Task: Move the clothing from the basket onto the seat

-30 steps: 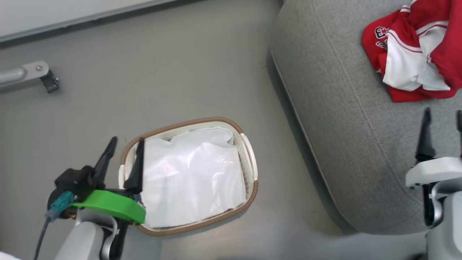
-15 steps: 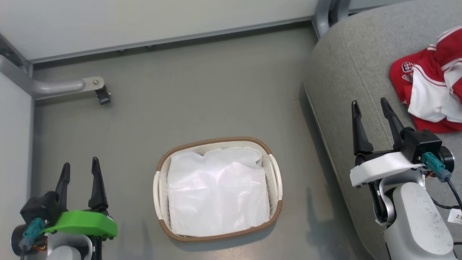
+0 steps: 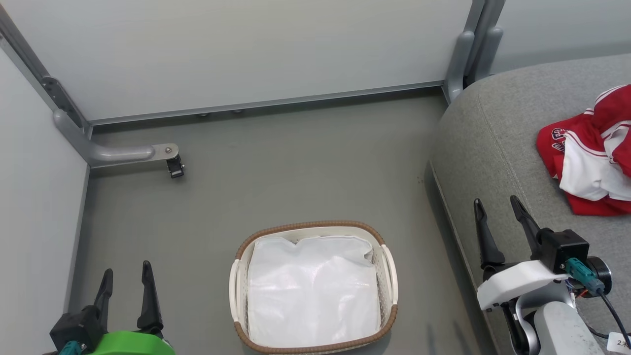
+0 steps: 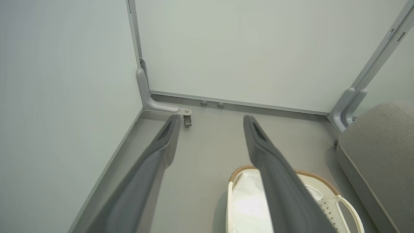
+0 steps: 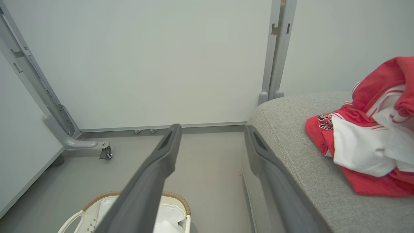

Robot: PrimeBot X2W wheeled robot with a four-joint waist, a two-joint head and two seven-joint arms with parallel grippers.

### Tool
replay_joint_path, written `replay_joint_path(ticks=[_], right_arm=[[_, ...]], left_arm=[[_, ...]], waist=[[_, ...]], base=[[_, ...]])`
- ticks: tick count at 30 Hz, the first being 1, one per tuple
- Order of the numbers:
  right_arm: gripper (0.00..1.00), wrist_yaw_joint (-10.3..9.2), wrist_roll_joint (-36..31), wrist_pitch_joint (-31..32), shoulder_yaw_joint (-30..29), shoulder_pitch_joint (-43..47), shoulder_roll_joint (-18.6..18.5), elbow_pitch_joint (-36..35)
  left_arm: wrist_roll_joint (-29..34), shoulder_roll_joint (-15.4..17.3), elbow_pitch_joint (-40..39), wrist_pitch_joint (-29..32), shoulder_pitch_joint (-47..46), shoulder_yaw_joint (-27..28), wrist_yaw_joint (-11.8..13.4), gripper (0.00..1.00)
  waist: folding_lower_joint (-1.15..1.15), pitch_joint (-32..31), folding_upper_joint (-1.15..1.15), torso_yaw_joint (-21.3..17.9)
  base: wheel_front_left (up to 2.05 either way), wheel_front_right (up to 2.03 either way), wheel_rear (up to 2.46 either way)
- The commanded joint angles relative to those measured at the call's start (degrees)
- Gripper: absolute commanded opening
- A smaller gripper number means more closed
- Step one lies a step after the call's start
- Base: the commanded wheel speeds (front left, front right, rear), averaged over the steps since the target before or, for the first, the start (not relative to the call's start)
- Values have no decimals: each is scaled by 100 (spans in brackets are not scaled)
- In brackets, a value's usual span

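Clothing: heaped red and white at 3 o'clock in the head view, lying on the seat, well apart from the basket. Basket: at 6 o'clock on the grey floor, lined with a white plastic sheet. Left gripper: at 7 o'clock, fingers parted, grasping nothing, near the basket's left handle. Right gripper: at 4 o'clock, fingers likewise spread and empty, over the seat's near edge, short of the clothing.
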Motion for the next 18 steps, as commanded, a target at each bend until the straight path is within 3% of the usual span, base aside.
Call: replay_joint_path(ticks=[1, 3, 4, 9, 18], right_arm=[[100, -8, 41, -26, -6, 66, -27, 18], [100, -8, 48, -26, 3, 74, -26, 16], [0, -8, 51, -26, 10, 58, -26, 12], [0, 0, 97, 41, -5, 98, 48, 220], [0, -1, 1099, 307, -86, 121, 39, 168]], left_arm=[[22, -3, -39, 2, 56, -14, -16, 100], [-47, -13, -39, 3, 59, -87, -16, 100], [-66, -2, -64, 3, 39, -108, -16, 0], [-134, -65, 147, 25, 15, -131, 1, 0], [-1044, -76, 84, 291, -74, -79, 0, 0]], waist=[[0, -37, 0, -10], [0, -17, 0, -20], [0, -2, 0, -24], [0, -17, 0, -19], [0, -46, 0, -22]], base=[[0, 0, 0], [0, 0, 0], [0, 0, 0], [0, 0, 0], [0, 0, 0]])
